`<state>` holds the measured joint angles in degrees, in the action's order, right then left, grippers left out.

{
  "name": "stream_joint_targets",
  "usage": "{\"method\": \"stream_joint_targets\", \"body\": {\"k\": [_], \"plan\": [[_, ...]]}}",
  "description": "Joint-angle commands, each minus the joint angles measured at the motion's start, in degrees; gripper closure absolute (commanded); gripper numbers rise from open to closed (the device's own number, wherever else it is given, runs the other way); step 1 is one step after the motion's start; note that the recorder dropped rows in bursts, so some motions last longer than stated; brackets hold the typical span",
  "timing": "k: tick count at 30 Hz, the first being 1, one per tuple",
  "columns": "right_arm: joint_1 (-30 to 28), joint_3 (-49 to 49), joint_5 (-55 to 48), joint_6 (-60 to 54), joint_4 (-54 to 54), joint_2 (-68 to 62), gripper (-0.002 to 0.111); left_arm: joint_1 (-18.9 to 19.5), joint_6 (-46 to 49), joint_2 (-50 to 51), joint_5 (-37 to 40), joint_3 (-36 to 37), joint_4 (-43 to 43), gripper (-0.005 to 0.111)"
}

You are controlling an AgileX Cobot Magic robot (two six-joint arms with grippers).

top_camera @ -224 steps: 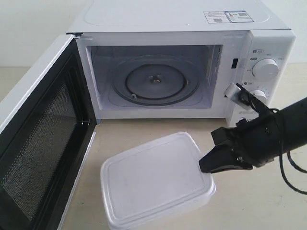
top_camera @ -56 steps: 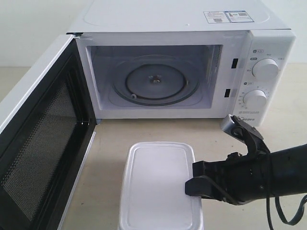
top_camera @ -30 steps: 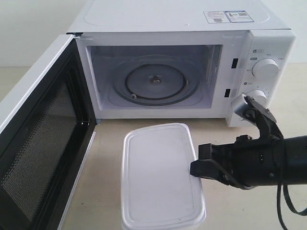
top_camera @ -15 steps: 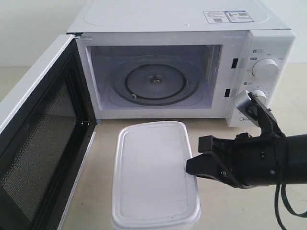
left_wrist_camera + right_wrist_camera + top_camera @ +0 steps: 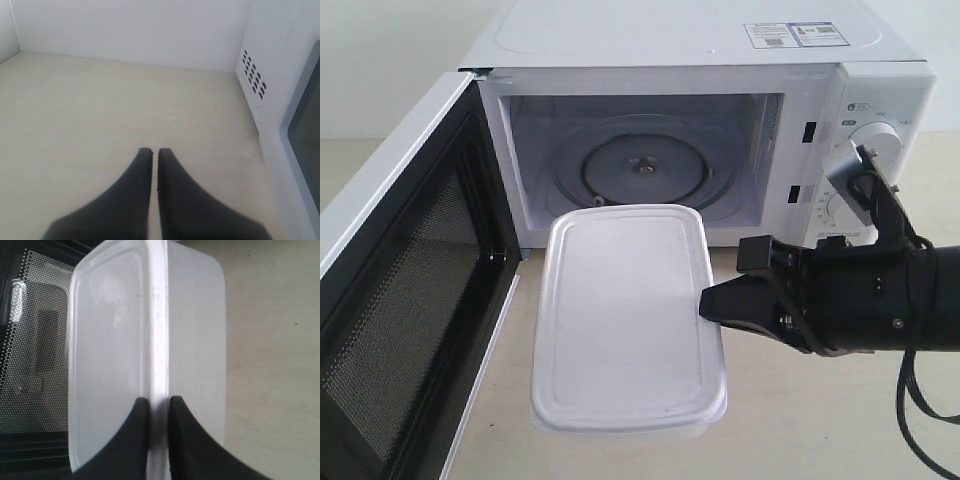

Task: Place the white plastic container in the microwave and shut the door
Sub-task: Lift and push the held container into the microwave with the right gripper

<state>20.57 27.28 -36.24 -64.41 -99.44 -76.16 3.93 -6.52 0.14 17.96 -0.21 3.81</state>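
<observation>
Exterior view | white plastic container | translucent, rectangular, rounded corners, flat rimmed lid

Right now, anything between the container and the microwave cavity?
Nothing visible. The door is swung open, the microwave holds only its turntable, and the right gripper holds the white plastic container by its rim.

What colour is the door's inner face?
The door is black inside, with dotted mesh; exterior view best.
</observation>
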Motion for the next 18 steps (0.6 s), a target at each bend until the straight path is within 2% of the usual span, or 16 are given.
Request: {"method": "stream_joint_targets", "body": {"k": [1,10,18], "plan": [[0.01,0.31,-1.03,0.15,-0.51,0.54,0.108,-0.02,0.12,-0.14,-0.07,0.21,0.01,0.102],[0.01,0.31,-0.35,0.93,-0.51,0.78,0.108,-0.02,0.12,-0.14,-0.07,0.21,0.01,0.102],[0.11,0.31,7.38,7.13,0.91,4.97,0.108,-0.02,0.12,-0.14,-0.07,0.21,0.01,0.102]]}}
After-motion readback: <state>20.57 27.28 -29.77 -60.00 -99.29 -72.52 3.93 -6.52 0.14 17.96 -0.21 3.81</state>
